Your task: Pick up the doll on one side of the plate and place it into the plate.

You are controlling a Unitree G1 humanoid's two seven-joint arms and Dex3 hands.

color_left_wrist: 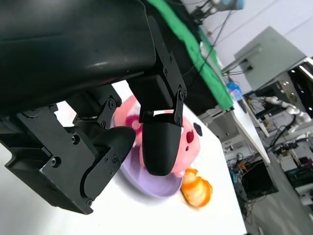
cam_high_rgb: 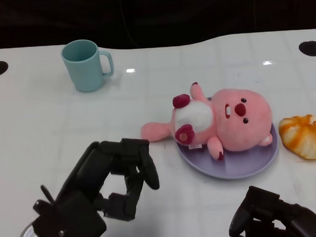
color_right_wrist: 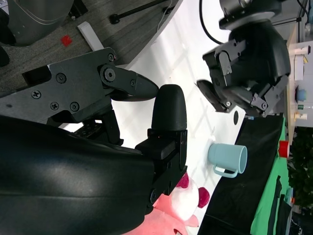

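Doll (cam_high_rgb: 221, 123) is lying on plate (cam_high_rgb: 231, 168), centre-right of frame, its tail trailing onto worktop. Left hand (cam_high_rgb: 106, 186) is hovering empty w/ fingers nearly closed; right hand (cam_high_rgb: 272, 216) unclear. Risk: a passing hand snagging that tail, dragging doll off.

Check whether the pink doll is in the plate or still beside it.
In. The pink doll lies on its back on the purple plate, its tail hanging over the rim onto the table; neither hand touches it.

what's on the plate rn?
The pink doll lies on the purple plate, its tail trailing onto the table. The plate surface under the doll is covered, so anything beneath can't be seen.
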